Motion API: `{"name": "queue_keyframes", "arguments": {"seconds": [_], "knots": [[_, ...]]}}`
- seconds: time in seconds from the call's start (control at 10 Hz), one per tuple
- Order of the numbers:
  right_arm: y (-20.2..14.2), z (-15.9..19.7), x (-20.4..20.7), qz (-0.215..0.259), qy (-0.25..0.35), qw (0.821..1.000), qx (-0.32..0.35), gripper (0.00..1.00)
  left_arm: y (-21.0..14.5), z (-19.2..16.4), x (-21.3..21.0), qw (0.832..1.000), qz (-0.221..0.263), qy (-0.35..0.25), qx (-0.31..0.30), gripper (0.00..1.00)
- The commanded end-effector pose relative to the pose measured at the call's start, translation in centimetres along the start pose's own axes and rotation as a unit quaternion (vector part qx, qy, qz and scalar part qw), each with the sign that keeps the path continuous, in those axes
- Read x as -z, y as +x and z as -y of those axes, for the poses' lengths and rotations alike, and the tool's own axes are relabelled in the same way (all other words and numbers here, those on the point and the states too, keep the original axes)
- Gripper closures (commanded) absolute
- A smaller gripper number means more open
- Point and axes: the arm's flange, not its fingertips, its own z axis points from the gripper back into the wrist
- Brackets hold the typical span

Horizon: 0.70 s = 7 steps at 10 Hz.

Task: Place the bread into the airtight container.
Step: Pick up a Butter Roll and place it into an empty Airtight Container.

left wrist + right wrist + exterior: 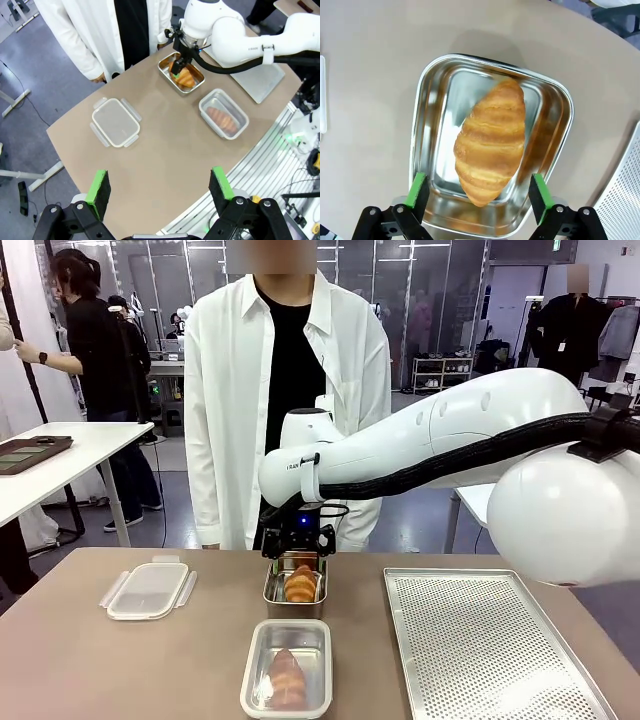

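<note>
Brown table (pixel 100 660) with perforated tray (pixel 490 650), bright showroom behind

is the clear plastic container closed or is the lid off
Open. The clear container has no lid on it, with a croissant lying inside; a lid lies apart on the table.

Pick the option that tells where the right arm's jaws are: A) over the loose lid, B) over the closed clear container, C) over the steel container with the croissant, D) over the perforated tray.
C: the right gripper hangs open over the steel container, straddling the croissant.
</note>
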Motion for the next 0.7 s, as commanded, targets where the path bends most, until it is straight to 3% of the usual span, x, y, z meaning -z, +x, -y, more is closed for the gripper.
{"name": "queue_keyframes", "arguments": {"seconds": [0.0,0.6], "knots": [[-0.06,-0.16,-0.08,0.004,-0.007,1.000,0.003,0.00,-0.03,-0.06,-0.08,1.000,-0.002,0.000,0.009,0.00],[-0.06,-0.16,-0.08,0.004,-0.007,1.000,0.003,0.00,-0.03,-0.06,-0.08,1.000,-0.002,0.000,0.009,0.00]]}}
